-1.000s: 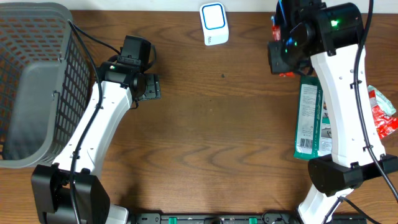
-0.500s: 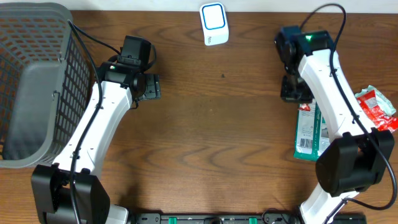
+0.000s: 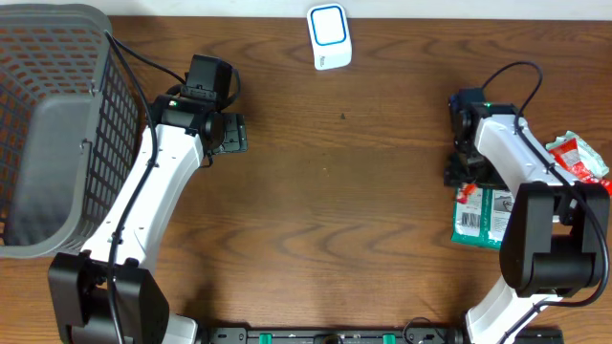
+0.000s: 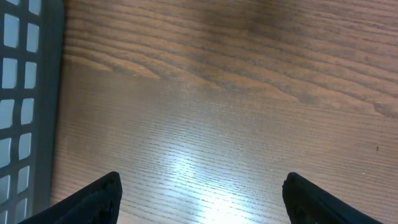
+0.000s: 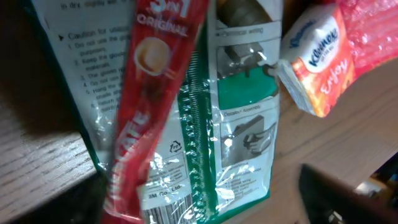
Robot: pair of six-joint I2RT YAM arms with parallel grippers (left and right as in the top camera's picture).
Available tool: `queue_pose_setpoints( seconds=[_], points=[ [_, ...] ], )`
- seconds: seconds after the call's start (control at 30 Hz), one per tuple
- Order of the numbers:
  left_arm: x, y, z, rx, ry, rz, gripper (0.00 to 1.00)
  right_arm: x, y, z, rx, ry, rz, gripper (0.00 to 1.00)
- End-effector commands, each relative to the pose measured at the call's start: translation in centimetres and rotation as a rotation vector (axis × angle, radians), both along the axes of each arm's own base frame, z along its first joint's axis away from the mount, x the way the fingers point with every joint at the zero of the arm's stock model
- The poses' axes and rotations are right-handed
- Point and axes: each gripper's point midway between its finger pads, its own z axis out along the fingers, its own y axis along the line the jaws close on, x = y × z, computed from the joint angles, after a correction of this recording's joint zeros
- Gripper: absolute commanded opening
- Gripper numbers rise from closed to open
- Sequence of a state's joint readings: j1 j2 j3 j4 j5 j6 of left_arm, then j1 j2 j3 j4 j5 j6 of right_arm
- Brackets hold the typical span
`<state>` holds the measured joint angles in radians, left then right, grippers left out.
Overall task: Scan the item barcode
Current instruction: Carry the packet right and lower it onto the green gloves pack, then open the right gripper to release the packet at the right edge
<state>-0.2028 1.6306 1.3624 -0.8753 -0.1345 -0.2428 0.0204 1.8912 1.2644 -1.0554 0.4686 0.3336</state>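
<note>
A red "3in1 Original" sachet (image 5: 146,93) lies slanted across a green and white packet (image 5: 239,124), which shows a barcode at its lower edge. My right gripper (image 5: 205,205) hangs open just above them. The sachet's lower end lies loose by the left finger and nothing pinches it. In the overhead view the right gripper (image 3: 466,172) sits over the top of the green packet (image 3: 478,215), with a bit of the red sachet (image 3: 466,194) showing. The white scanner (image 3: 328,36) with a blue ring lies at the far edge. My left gripper (image 3: 232,134) (image 4: 202,199) is open over bare wood.
A grey mesh basket (image 3: 57,124) fills the left side, and its wall (image 4: 28,93) shows beside the left gripper. A Kleenex tissue pack (image 5: 314,56) and a red crinkled packet (image 3: 581,167) lie to the right of the green packet.
The right arm came down from the far edge by the scanner to the green packet, carrying the red sachet. Its jaws have opened and the sachet now lies on the packet. The left arm stayed still.
</note>
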Motion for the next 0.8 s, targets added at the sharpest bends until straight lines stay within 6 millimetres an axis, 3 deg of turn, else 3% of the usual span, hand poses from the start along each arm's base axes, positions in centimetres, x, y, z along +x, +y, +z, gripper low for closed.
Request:
queue_pose_setpoints(
  seconds=[0.0,0.17,0.33,0.4,0.47,0.77],
  points=[
    [-0.2,0.3,-0.4,0.013,0.013,0.011,0.83,0.2,-0.4,0.3,-0.018,-0.008,0.018,0.99],
    [-0.2,0.3,-0.4,0.012,0.013,0.011,0.83,0.3,0.0,0.1,0.003,-0.012,0.017,0.99],
    [-0.2,0.3,-0.4,0.012,0.013,0.011,0.83,1.8,4.8,-1.5,0.295,-0.063,0.061,0.99],
    [-0.2,0.3,-0.4,0.013,0.013,0.010,0.83,2.8,8.0,-1.8,0.485,-0.091,0.131,0.99],
    [-0.2,0.3,-0.4,0.013,0.013,0.011,0.84,3.3,9.3,-1.7,0.557,-0.112,0.134,0.99],
    [-0.2,0.3,-0.4,0.013,0.013,0.010,0.84,4.1,9.8,-1.7,0.584,-0.147,0.143,0.99]
  ],
)
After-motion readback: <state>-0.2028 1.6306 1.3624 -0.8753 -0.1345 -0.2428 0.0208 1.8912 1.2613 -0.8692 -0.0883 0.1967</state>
